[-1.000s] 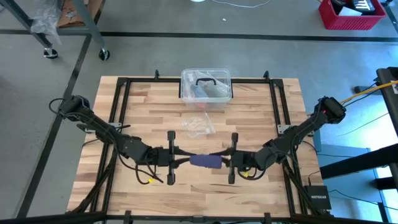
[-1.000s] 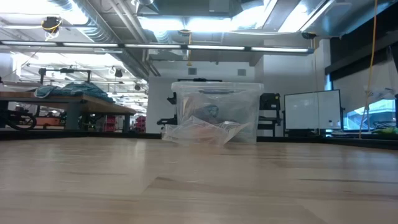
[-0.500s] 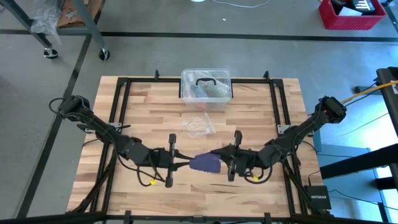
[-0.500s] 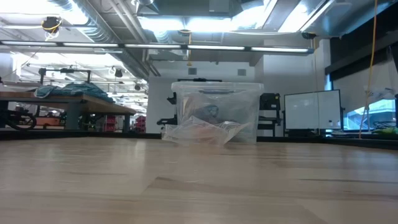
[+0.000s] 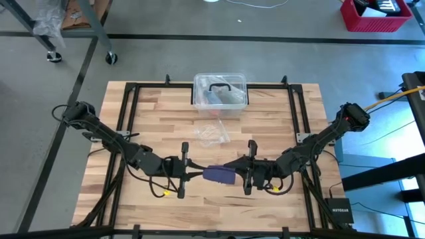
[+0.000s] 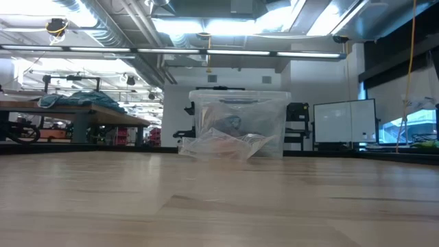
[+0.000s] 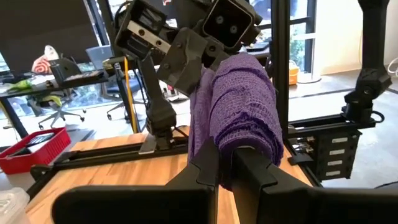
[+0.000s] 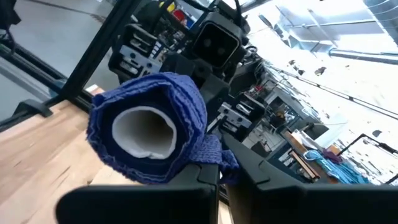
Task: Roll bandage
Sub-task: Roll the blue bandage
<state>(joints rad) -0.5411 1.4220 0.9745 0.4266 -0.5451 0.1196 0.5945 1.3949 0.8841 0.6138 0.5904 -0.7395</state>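
The bandage (image 5: 219, 175) is a dark navy-purple roll of fabric held between my two grippers near the middle of the table's near side. My left gripper (image 5: 198, 174) comes at it from the left and is shut on it. My right gripper (image 5: 238, 174) comes from the right and is shut on it too. The left wrist view shows the roll (image 7: 239, 106) from its side. The right wrist view shows its end (image 8: 146, 134) with a white core. The low view shows neither the bandage nor the grippers. My left gripper pinches the left end of the bandage roll (image 7: 231, 142) between its two fingers. The fingers lie level, coming from the table's left. The roll stands out beyond the fingertips, above the table top. My right gripper pinches a loose flap of fabric (image 8: 214, 149) beside the roll's open end between its two fingers. The fingers lie level, coming from the table's right. The roll sits just beyond the fingertips, its white core facing the wrist camera.
A clear plastic box with a black handle (image 5: 220, 91) stands at the table's far edge, with a crinkled clear wrapper (image 5: 212, 134) in front of it; both show in the low view (image 6: 239, 123). Black frame rails (image 5: 126, 113) run along the table's sides.
Both grippers have turned a little about their wrists while staying shut on the bandage. The bandage between them has gone from a flatter strip to a thicker, shorter bundle and stays in the same place.
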